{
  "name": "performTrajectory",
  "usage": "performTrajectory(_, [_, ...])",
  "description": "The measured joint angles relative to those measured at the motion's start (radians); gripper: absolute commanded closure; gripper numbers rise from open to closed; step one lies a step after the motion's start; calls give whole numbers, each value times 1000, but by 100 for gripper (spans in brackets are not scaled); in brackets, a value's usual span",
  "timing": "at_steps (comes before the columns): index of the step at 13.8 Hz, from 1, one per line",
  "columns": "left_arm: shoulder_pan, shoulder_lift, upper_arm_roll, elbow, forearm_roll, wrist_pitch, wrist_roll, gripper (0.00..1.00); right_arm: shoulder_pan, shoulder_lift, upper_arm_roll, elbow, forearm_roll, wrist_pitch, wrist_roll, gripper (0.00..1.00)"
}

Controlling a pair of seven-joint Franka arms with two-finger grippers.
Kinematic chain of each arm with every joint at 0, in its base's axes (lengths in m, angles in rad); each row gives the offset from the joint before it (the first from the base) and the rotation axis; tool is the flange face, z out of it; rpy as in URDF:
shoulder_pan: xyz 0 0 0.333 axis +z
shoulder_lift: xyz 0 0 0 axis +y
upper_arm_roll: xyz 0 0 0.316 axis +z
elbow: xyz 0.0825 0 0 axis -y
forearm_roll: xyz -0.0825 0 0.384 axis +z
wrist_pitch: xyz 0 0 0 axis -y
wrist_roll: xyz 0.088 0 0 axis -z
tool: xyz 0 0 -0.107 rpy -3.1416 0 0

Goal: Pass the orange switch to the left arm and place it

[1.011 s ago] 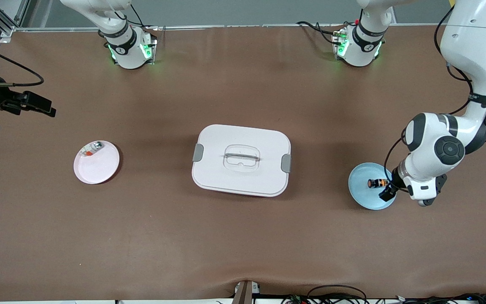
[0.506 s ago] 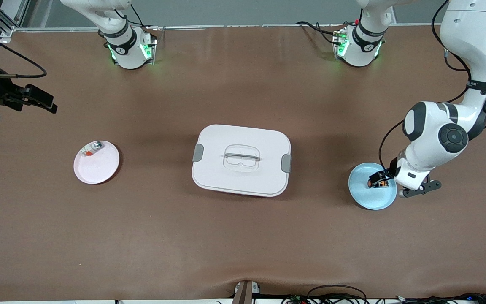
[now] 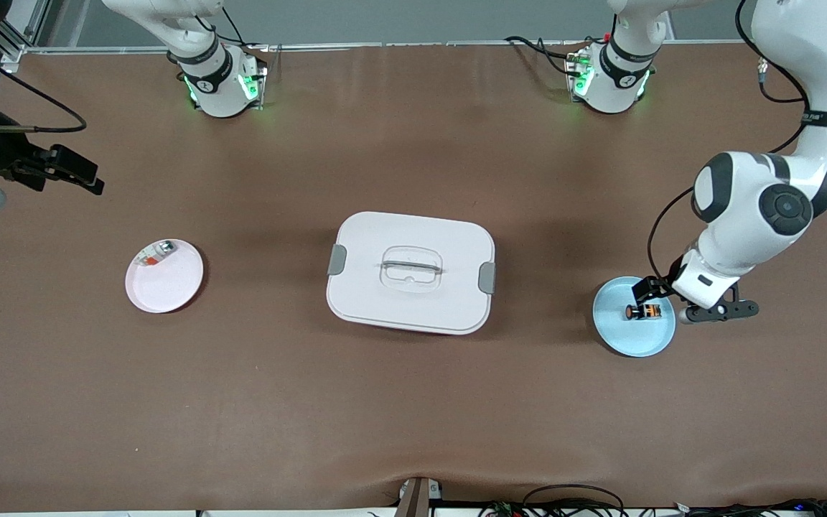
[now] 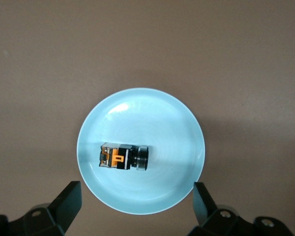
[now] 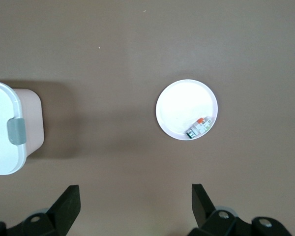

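The orange switch [image 3: 645, 311], a tiny black blocky component with an orange-brown end, lies on its side on a round pale-blue plate [image 3: 632, 343] at the left arm's end of the brown worktop [image 3: 413, 416]; in the left wrist view the switch [image 4: 123, 157] sits inside the plate's rim [image 4: 187, 128], slightly off centre. The left gripper [image 3: 672, 300] hangs over the plate with its fingers [image 4: 69, 199] spread wide apart and nothing between them; it does not touch the switch. The left arm reaches in from its base at the top of the front view. The large white rounded-rectangular box [image 3: 410, 272], with grey side clasps and a recessed handle on its lid, stands closed at the middle of the worktop, well apart from the blue plate. Toward the right arm's end lies a round pink plate [image 3: 169, 287] carrying a small clear-silver piece with a red bit [image 3: 156, 253] near its rim. The right gripper [image 3: 83, 176] waits in the air over the worktop at the right arm's end, its fingers [image 5: 69, 204] likewise spread apart and empty, its wrist view looking down on the pink plate [image 5: 179, 105] and one clasped end of the box [image 5: 5, 142].
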Motion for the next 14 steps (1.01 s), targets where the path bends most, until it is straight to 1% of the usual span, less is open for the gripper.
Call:
performTrajectory(3, [0,-60,5,2,0,-16,-1,0,8,-1,0,0,0,13,18,0])
performTrajectory(5, [0,-111,5,26,0,-92,-5,0,6,-1,-8,-1,0,35,19,0])
performTrajectory(8, [0,-177,5,134,0,-290,-5,0,3,-1,-14,-2,0,45,19,0])
performTrajectory(10, [0,-197,5,212,0,-406,-5,0,3,-2,-14,-3,0,45,20,0])
performTrajectory(12, [0,-204,4,280,-3,-497,-4,0,3,-9,-14,-14,0,46,20,0])
performTrajectory(14, [0,-205,3,330,-5,-558,-4,0,3,-28,-14,-44,0,61,20,0])
